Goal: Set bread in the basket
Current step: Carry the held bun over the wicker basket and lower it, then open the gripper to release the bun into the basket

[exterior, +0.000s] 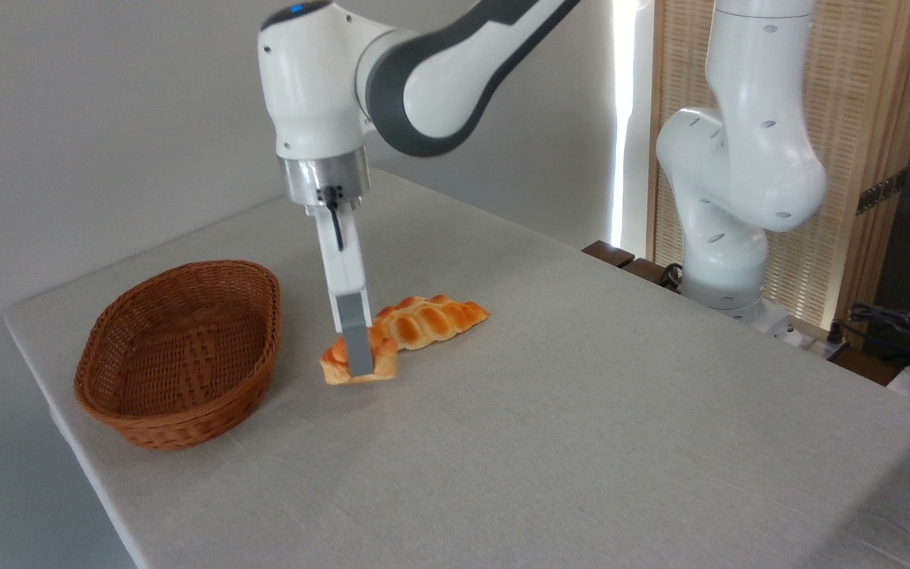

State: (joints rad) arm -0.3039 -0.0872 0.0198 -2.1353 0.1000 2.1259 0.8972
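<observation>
Gripper (359,359) points straight down at the small bun (342,363), near finger (358,345) over the bun's front; far finger hidden, so cannot tell whether it is clamped or released. Bun sits on the table (581,411), just right of the wicker basket (178,356), not touching it. Braided loaf (431,318) lies directly behind and right of the bun, apparently touching. Basket stands close to the table's left edge. Broad open cloth to the near right. No readable writing.
</observation>
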